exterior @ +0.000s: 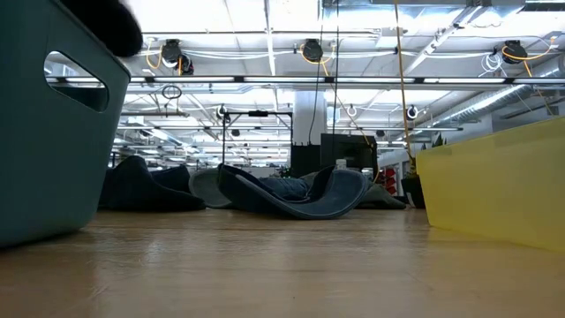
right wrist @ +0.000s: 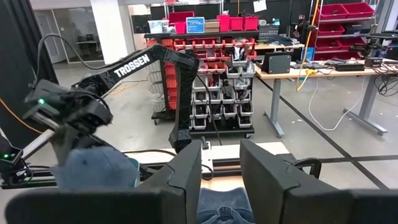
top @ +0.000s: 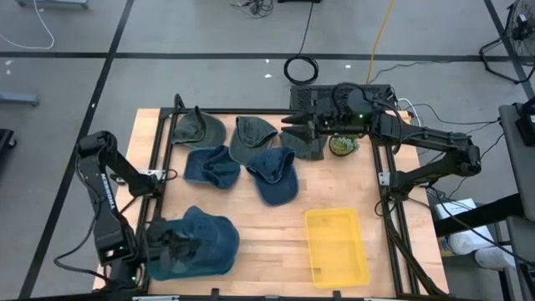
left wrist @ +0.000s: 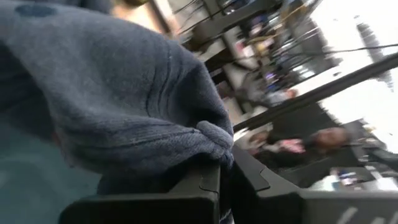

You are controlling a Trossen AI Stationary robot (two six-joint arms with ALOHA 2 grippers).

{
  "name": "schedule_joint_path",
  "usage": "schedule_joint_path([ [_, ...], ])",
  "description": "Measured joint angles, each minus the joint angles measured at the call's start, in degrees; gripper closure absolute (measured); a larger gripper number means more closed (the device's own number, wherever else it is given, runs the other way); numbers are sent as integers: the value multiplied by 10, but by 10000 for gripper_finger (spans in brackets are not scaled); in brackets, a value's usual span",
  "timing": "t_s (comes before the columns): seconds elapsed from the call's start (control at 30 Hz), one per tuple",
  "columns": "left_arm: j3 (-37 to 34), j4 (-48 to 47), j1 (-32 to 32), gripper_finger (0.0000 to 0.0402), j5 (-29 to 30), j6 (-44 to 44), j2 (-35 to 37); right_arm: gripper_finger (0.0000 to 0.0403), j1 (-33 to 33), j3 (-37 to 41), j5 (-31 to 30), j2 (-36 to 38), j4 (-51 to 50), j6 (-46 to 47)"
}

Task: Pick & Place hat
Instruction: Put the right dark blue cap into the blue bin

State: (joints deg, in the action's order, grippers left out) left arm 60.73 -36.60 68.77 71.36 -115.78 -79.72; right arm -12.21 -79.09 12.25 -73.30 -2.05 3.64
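Note:
A blue hat [top: 205,241] sits over a teal bin [exterior: 48,132] at the table's near left corner, with my left gripper [top: 171,247] shut on it. In the left wrist view the blue hat [left wrist: 112,93] fills much of the picture's left half, with the teal bin [left wrist: 25,186] behind it. Several other hats, blue [top: 274,174] and green [top: 251,138], lie flat on the table's far half. My right gripper [top: 290,130] hovers open and level above them at the far right, holding nothing. My left gripper pinches a bunched fold of the hat's blue cloth [left wrist: 214,138] between its two fingers [left wrist: 199,186]. The rest of the hat spreads out beyond the fingers over the bin. I cannot tell whether the hat rests on the bin.
A yellow tray [top: 336,247] stands near the front right, and shows as a yellow wall in the low view [exterior: 494,181]. A small potted plant [top: 343,145] sits at the far right. A dark metal frame [top: 159,159] runs along the table's edges.

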Motion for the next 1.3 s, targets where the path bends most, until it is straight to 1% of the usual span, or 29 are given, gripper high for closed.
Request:
schedule_joint_path([
  [0.1,0,-67,-9,394,-56,-80,0,303,0,0,0,0,0,1],
  [0.17,0,-85,-13,394,-90,-116,0,303,0,0,0,0,0,0],
  [0.33,0,-86,-20,394,-182,-160,0,303,0,0,0,0,0,0],
  [0.47,0,-88,-20,394,-231,-198,0,303,0,0,0,0,0,-3],
  [0.6,0,-92,-16,394,-316,-230,0,303,0,0,0,0,-1,-21],
  [0.73,0,-88,-17,394,-331,-231,0,303,0,0,0,0,-4,-28],
  [0.87,0,-99,-27,394,-362,-231,0,303,0,0,-1,0,-4,-28],
  [1.13,0,-114,-35,389,-363,-231,0,303,0,0,-1,0,-4,-28],
  [1.3,0,-112,-35,395,-364,-221,0,303,0,0,-1,0,-5,-28],
])
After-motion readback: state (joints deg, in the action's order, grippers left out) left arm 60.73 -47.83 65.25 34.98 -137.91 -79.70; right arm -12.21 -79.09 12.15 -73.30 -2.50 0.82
